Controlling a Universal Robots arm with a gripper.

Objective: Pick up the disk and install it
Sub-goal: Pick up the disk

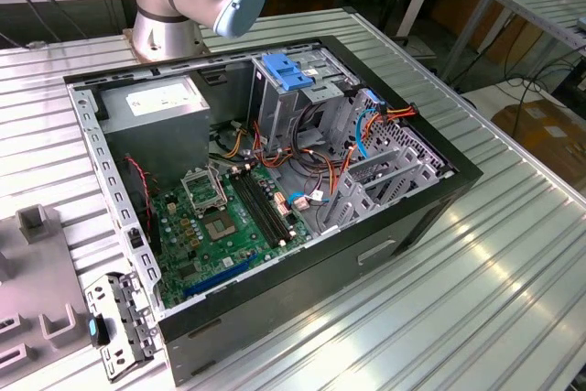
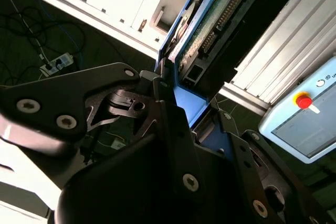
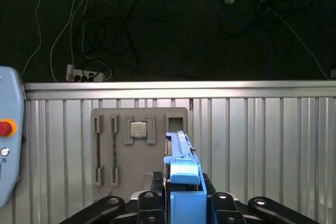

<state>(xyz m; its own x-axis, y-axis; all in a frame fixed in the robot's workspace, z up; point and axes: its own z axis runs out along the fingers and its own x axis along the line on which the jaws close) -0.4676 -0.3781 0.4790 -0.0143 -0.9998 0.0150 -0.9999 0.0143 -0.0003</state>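
Note:
My gripper point(image 3: 181, 199) is shut on the disk point(image 3: 182, 153), which stands on edge between the black fingers, its blue plastic side rail facing the first wrist view. In the second wrist view the disk point(image 2: 207, 30) shows its green circuit board, its connector row and a blue rail, clamped in the gripper point(image 2: 181, 111). Below the held disk lies the ribbed metal table. The open computer case point(image 1: 385, 249) lies on its side in the exterior view, with a metal drive cage point(image 1: 316, 98) at its far end.
A light-blue bracket point(image 1: 287, 71) sits on the drive cage, beside the grey power supply box point(image 1: 156, 112). Motherboard point(image 1: 229, 217) and loose cables fill the case. A grey fixture plate point(image 3: 139, 148) holds a processor chip. A pendant with a red button point(image 3: 6, 129) lies near.

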